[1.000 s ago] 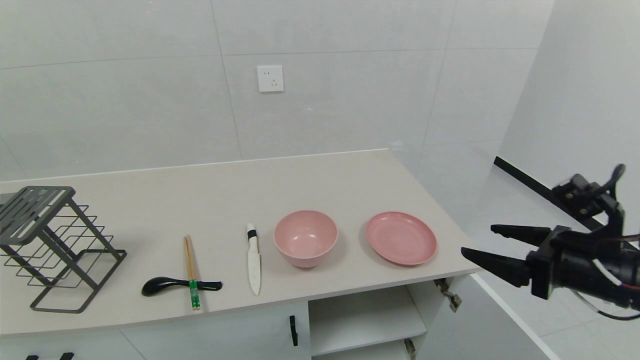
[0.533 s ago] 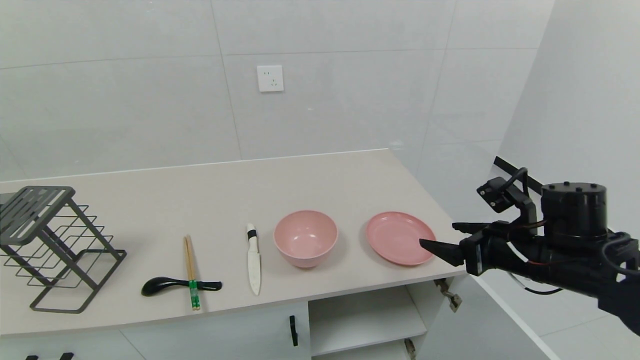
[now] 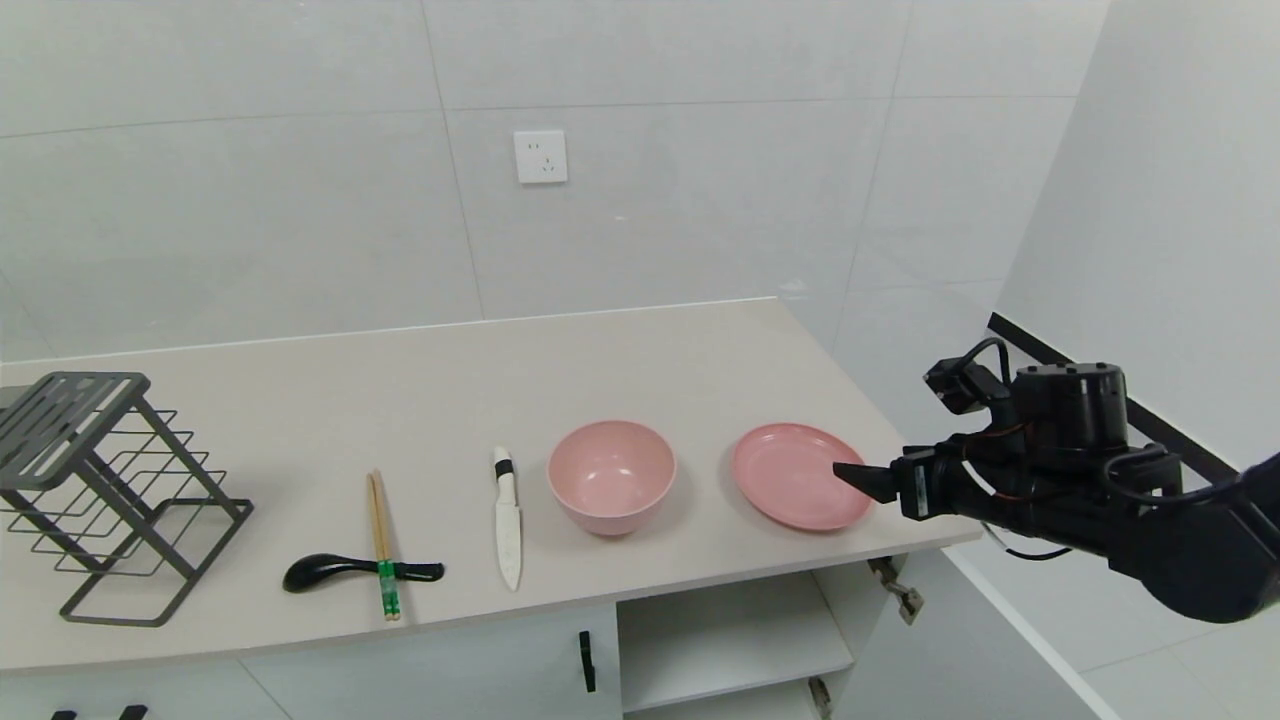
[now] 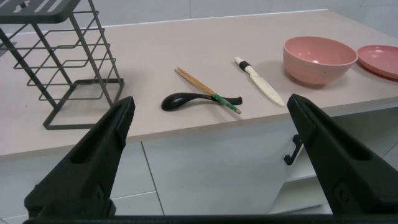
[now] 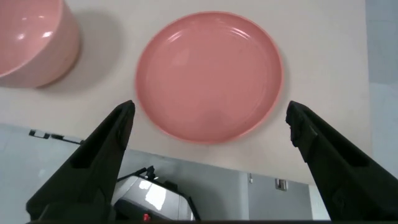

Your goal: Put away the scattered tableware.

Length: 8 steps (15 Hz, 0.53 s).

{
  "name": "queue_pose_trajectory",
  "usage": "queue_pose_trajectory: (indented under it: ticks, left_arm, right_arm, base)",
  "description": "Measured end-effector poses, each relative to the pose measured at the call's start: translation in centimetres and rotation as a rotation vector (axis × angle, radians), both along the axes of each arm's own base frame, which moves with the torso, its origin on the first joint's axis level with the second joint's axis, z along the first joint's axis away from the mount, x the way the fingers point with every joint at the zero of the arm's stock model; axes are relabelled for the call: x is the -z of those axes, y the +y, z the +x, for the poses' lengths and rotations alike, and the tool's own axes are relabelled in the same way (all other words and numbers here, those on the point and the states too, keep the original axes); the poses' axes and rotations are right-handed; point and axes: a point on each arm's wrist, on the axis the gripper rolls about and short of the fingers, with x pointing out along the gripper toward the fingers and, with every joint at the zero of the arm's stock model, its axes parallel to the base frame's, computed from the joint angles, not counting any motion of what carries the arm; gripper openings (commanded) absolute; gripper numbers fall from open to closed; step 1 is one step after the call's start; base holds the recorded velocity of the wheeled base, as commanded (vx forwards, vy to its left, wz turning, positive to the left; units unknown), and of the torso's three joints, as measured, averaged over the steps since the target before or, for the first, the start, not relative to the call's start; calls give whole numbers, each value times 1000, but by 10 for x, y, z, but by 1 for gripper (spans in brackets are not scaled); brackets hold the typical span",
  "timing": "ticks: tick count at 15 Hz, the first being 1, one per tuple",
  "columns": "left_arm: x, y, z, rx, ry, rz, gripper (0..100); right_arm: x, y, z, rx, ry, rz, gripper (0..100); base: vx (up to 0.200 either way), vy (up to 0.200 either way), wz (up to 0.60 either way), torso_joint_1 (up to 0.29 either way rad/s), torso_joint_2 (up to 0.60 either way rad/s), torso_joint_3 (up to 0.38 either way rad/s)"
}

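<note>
One plate (image 3: 800,475), one bowl (image 3: 611,475), one knife (image 3: 508,520), one spoon (image 3: 310,573), two chopsticks (image 3: 378,520), one rack (image 3: 90,480).

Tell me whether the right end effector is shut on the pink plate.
No, in the right wrist view the right end effector has its fingers wide apart, one off each side of the pink plate.

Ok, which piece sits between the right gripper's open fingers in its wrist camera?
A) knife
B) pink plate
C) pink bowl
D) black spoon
B: in the right wrist view the pink plate lies centred between the spread fingers of the right gripper, while the pink bowl sits off at the edge.
</note>
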Motion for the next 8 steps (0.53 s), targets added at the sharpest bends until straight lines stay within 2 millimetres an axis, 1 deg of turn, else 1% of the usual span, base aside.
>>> queue_pose_trajectory:
  ticks: [5,8]
  left_arm:
    - [0,0,0,0,0,-1,100]
    - [0,0,0,0,0,-1,100]
  right_arm:
    - [36,-3,28,35,-35,6,100]
    - [57,-4,43,60,-14,-7,100]
  base:
    - [0,0,0,0,0,0]
    - [0,0,0,0,0,0]
